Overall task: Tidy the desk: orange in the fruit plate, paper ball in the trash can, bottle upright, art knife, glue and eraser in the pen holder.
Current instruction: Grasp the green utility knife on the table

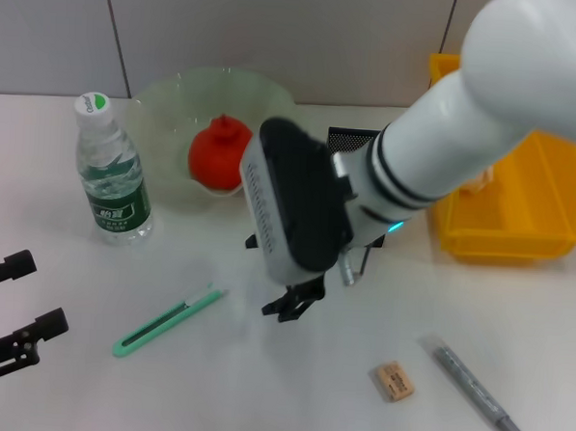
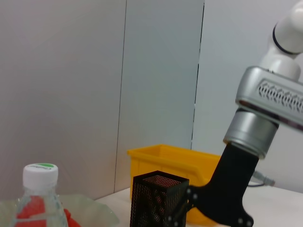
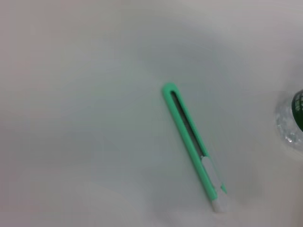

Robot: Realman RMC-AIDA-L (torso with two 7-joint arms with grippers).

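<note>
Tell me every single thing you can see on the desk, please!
Water bottle: one, clear with green label and white cap, upright, far left.
Fruit plate: one, pale green glass, at the back.
Orange: one, orange-red, in the plate.
Pen holder: one, black mesh, behind the right arm.
Bin: one, yellow, far right.
Art knife: one, green, lying front left.
Eraser: one, tan, front right.
Glue: one grey stick, front right.
Left gripper: black, open, left edge.
Right gripper: black, above desk centre.
</note>
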